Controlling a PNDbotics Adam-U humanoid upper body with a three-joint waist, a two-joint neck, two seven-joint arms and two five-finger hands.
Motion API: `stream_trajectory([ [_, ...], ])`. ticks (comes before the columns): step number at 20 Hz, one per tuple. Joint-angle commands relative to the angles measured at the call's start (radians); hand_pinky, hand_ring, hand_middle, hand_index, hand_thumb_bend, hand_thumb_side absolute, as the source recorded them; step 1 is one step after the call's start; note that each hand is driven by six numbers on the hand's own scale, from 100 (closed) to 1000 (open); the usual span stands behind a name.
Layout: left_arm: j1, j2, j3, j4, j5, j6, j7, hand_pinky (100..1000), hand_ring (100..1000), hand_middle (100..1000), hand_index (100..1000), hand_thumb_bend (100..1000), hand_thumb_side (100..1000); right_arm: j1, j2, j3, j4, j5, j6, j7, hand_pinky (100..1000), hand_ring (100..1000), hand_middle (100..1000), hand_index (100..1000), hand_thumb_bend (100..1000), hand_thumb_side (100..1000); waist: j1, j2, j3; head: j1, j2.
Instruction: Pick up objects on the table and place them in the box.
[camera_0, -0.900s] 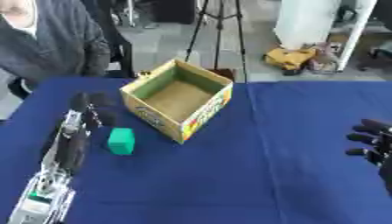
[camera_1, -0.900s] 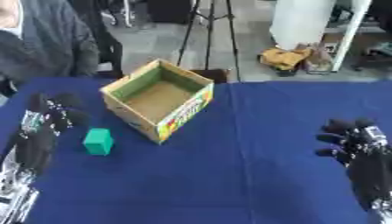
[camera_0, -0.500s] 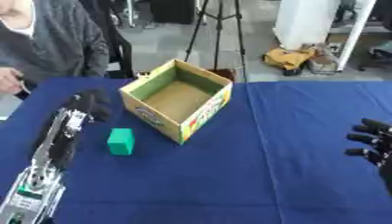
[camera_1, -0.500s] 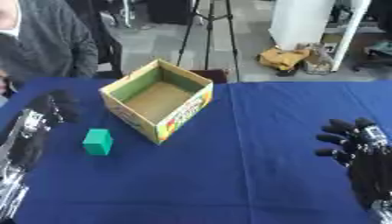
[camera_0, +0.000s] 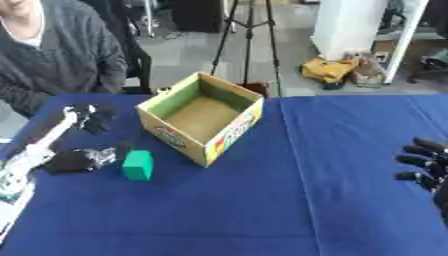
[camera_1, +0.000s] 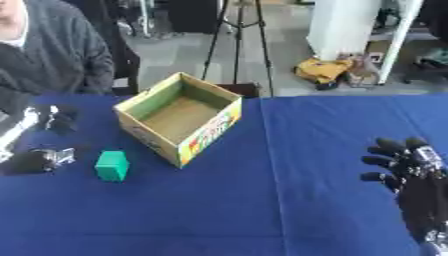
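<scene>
1. The right hand (camera_1: 411, 165) is held in the air at the table's right edge, nearest the camera, fingers up and spread, holding nothing.
2. Between it and the other things lies a wide bare stretch of the blue tablecloth (camera_0: 289, 210), reaching to the near edge.
3. The green block (camera_0: 137, 165) stands upright on the cloth in the left half, just beside the near-left corner of the box and apart from it.
4. Left of the block, near the table's left edge, shows a dark part of the left hand with a silvery part (camera_0: 80, 160), held above the cloth.
5. The rest of the left hand (camera_0: 92, 118) shows beyond that, over the far-left part of the table, blurred and dark, well apart from the block; whether its fingers are curled or straight I cannot tell.
6. The open cardboard box (camera_0: 203, 116) sits askew at the table's middle, one corner reaching the far edge, green inside walls, nothing seen in it.
</scene>
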Motion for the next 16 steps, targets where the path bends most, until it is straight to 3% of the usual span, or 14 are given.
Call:
stream_trajectory([
  [1, -0.068, 0.084, -0.033, 0.076, -0.091, -0.025, -0.059, 676, 695, 726, 821, 564, 466, -0.008, -0.024, 0.000, -0.019, 0.003, -0.001, 0.006, 571, 731, 699, 804, 100, 1000, 0.002, -0.013, -0.003, 0.007, 0.009],
  [8, -0.264, 0.056, -0.141, 0.291, -0.285, -0.124, -0.123, 675, 699, 725, 815, 561, 428, -0.009, -0.023, 0.005, -0.018, 0.003, 0.000, 0.011, 571, 731, 699, 805, 100, 1000, 0.003, -0.013, -0.016, 0.014, 0.016],
  [16, -0.362, -0.037, -0.187, 0.462, -0.488, -0.203, -0.089, 673, 698, 716, 804, 546, 397, -0.010, -0.019, 0.007, -0.017, 0.001, 0.001, 0.013, 572, 732, 699, 805, 100, 1000, 0.002, -0.013, -0.024, 0.014, 0.016],
])
